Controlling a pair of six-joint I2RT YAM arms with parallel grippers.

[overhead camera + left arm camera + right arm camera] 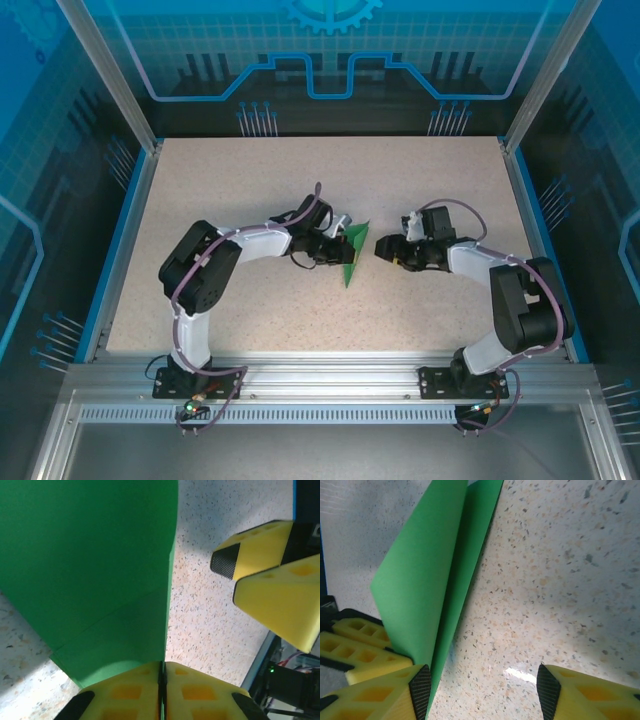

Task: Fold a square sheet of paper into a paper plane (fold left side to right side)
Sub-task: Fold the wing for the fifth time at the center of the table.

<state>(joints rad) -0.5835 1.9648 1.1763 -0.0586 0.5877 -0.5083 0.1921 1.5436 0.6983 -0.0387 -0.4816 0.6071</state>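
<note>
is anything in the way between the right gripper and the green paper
Nothing visible. The green paper, pinched by the shut left gripper, stands right next to the open right gripper, with bare table between its fingers.

No text, label, brand or number can be read in any view. At the top centre of the overhead view, the blue back wall [200,50] carries a gear-shaped emblem [332,12] and circuit-style line graphics, without lettering. The green sheet of paper [352,265] is blank.
</note>
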